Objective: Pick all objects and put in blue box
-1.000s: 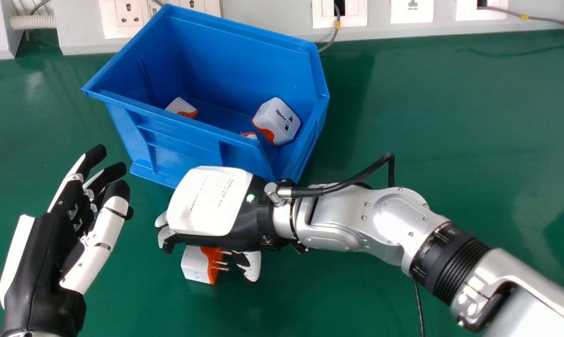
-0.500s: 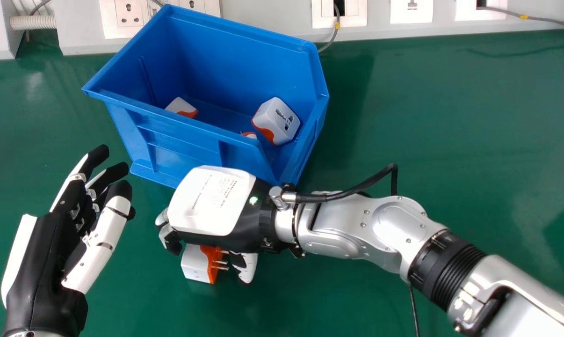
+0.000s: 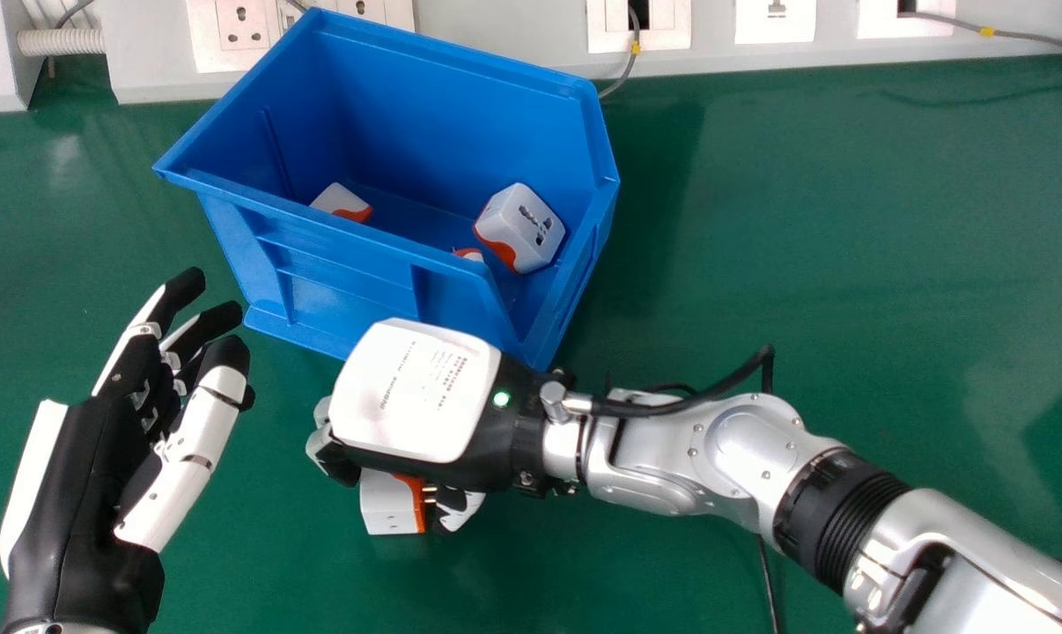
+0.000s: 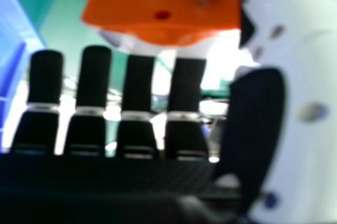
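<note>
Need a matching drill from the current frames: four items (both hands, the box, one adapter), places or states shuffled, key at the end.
Column 1
1. blue box
2. left hand
3. right hand
4. slotted adapter

Column 2
A. inside the box, slots facing out
B. at the head view's left side, holding nothing
C. partly covering the pronged adapter, outside the box
D. standing on the green table near the wall sockets

Right pairs: 1-D, 2-B, 3-C, 4-A
</note>
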